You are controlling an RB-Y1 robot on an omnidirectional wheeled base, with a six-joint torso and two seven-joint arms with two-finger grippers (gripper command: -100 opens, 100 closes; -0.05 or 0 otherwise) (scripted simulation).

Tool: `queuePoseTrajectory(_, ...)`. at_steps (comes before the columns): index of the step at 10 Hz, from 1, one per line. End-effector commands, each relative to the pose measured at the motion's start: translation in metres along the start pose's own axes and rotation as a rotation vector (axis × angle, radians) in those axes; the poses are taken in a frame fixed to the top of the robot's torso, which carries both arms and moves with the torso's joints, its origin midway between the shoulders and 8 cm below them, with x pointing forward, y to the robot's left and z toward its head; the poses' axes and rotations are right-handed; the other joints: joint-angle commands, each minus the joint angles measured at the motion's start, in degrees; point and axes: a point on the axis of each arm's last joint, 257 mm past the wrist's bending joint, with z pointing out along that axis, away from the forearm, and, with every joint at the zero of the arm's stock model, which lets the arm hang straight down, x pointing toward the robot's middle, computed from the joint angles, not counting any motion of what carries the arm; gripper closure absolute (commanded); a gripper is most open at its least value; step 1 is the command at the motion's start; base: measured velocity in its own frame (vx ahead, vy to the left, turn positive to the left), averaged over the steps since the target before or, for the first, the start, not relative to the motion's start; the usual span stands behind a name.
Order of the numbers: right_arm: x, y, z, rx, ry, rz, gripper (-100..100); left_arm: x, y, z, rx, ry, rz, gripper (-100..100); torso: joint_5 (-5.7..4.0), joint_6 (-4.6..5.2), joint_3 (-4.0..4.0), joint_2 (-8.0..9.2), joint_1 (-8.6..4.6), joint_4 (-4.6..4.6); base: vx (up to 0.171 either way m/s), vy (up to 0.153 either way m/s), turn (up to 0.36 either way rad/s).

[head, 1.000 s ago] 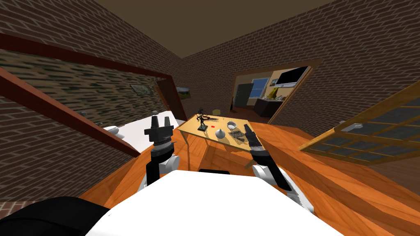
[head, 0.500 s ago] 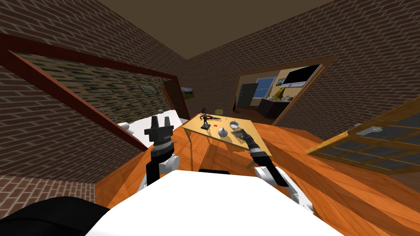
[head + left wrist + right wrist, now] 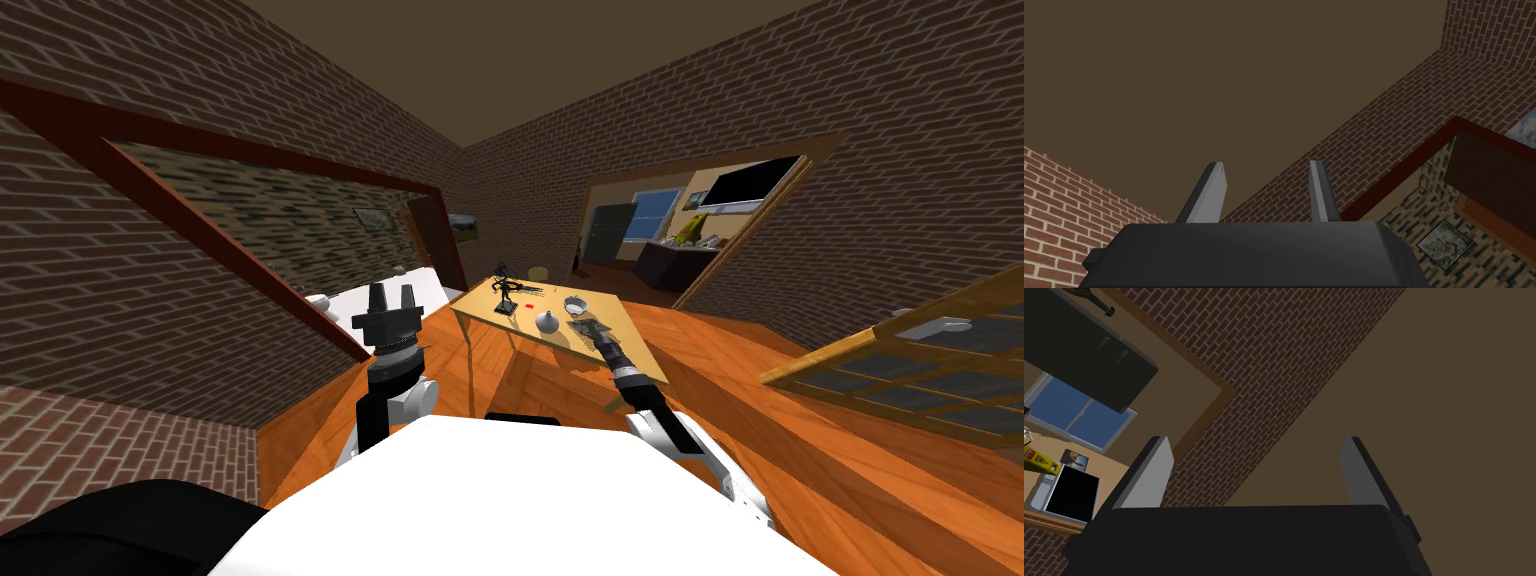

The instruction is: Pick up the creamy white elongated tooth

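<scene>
Right arm: stretched forward, right gripper (image 3: 591,331) short of table (image 3: 476,308), fingers wide apart. Left arm: raised upright, left gripper (image 3: 392,291) fingers parted. Bowl (image 3: 574,303) on table, contents indiscernible.

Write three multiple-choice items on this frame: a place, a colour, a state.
1. Where does the small red thing lie? A a chair seat; B the wooden table; C a shelf.
2. What colour is the round thing on the table? A green; B pale grey-white; C blue.
3. How is the right gripper? A open, holding nothing; B shut on a cup; C shut on the red thing.
Key: B, it sits on the tabletop; B, it shows pale; A, its fingers stand wide apart, nothing between.
</scene>
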Motion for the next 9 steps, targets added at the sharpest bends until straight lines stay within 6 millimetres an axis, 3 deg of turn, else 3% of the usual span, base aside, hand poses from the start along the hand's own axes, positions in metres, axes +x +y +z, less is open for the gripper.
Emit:
queuePoseTrajectory(1,0.012,-0.025,-0.003,0.047,0.047,-0.079,-100,0.000,0.000,0.000,0.000,0.000,0.000,0,0.00,0.00,0.00,0.00,0.00,0.00,-0.042,0.026,0.184)
queuePoseTrajectory(3,0.020,-0.053,-0.008,0.099,0.096,-0.160,-100,0.000,0.000,0.000,0.000,0.000,0.000,0,0.01,-0.01,0.03,0.05,0.04,0.01,-0.050,0.029,0.145)
queuePoseTrajectory(6,0.029,-0.075,-0.017,0.141,0.118,-0.161,-100,0.000,0.000,0.000,0.000,0.000,0.000,0,0.00,0.01,0.00,-0.01,-0.01,0.00,-0.021,0.010,0.029)
queuePoseTrajectory(8,0.035,-0.106,-0.026,0.197,0.171,-0.244,-100,0.000,0.000,0.000,0.000,0.000,0.000,0,0.00,-0.05,-0.03,-0.05,-0.02,-0.01,-0.025,0.012,0.188)
queuePoseTrajectory(9,0.038,-0.112,-0.029,0.210,0.178,-0.245,-100,0.000,0.000,0.000,0.000,0.000,0.000,0,0.00,0.00,-0.01,-0.02,-0.03,-0.01,-0.015,0.004,-0.014)
